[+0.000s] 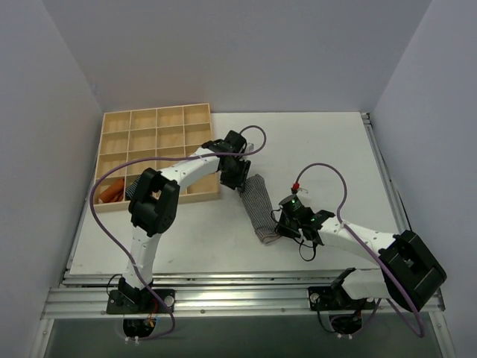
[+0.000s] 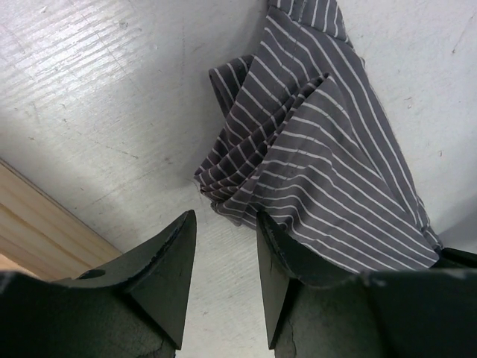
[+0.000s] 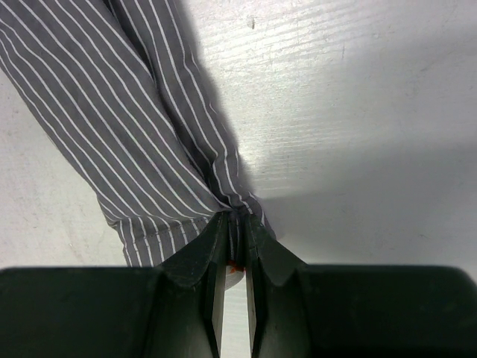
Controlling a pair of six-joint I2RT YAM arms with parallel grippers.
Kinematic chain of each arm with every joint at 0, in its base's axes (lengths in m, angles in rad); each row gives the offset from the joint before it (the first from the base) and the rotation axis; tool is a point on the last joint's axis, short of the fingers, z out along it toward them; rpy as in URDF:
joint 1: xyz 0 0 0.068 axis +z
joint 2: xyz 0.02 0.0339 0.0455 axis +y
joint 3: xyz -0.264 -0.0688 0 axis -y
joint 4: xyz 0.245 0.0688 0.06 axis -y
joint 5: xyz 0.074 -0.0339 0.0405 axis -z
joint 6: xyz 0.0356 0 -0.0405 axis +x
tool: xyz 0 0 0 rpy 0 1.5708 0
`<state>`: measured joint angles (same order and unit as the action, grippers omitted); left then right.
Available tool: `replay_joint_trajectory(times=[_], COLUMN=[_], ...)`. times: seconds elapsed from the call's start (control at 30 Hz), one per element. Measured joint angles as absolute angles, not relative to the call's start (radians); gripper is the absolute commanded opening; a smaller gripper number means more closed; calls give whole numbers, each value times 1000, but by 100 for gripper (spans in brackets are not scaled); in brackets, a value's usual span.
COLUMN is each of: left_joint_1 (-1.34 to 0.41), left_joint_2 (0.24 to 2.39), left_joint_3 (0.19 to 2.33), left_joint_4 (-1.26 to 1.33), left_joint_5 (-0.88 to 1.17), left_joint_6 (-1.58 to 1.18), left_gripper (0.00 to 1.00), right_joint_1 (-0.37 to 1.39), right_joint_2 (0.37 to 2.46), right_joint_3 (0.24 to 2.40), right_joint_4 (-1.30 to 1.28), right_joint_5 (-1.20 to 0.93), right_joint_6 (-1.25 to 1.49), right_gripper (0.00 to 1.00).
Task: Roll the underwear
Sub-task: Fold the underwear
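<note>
The underwear [image 1: 259, 209] is a grey cloth with thin white stripes, lying folded into a long strip on the white table between the two arms. My left gripper [image 1: 240, 183] hovers at its far end, beside the tray. In the left wrist view this gripper [image 2: 225, 216] is open with only bare table between its fingers, and the bunched end of the underwear [image 2: 328, 149] lies just beyond the right finger. My right gripper [image 1: 279, 227] is at the strip's near end. In the right wrist view it [image 3: 235, 220] is shut on a pinched fold of the underwear [image 3: 134, 112].
A wooden tray [image 1: 156, 112] with several compartments stands at the back left, its edge [image 2: 30, 216] close to my left gripper. An orange cloth [image 1: 112, 192] lies in one of its near-left compartments. White walls enclose the table on three sides.
</note>
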<state>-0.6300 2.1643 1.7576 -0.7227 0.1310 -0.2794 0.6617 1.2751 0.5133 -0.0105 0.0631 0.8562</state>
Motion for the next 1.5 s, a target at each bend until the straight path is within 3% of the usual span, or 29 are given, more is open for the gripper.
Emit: replay_joint_trajectory(times=[0.27, 0.43, 0.6, 0.77, 0.93, 1.1, 1.3, 1.5], left_joint_1=[-633, -640, -649, -654, -656, -660, -660, -660], left_joint_2=[2187, 2204, 2208, 2210, 2210, 2210, 2210, 2208], left_joint_3=[1744, 1741, 1755, 1807, 1854, 1891, 1899, 1944], left_joint_4=[-723, -725, -750, -785, -800, -813, -814, -834], left_joint_5=[116, 105, 33, -90, -197, -245, -216, -62], left_joint_6=[-274, -258, -227, -189, -167, -150, -149, -155], left_gripper=[40, 3, 2, 3, 10, 34, 43, 48], right_joint_1=[659, 654, 644, 634, 628, 627, 627, 627], right_joint_2=[1274, 1274, 1274, 1269, 1260, 1256, 1254, 1253], right_joint_3=[513, 513, 515, 515, 515, 515, 515, 515], right_joint_4=[-12, -14, -20, -27, -43, -49, -54, -54], right_joint_5=[63, 62, 62, 62, 64, 64, 63, 63], right_joint_6=[852, 847, 844, 843, 836, 832, 824, 817], right_gripper=[0, 0, 0, 0, 0, 0, 0, 0])
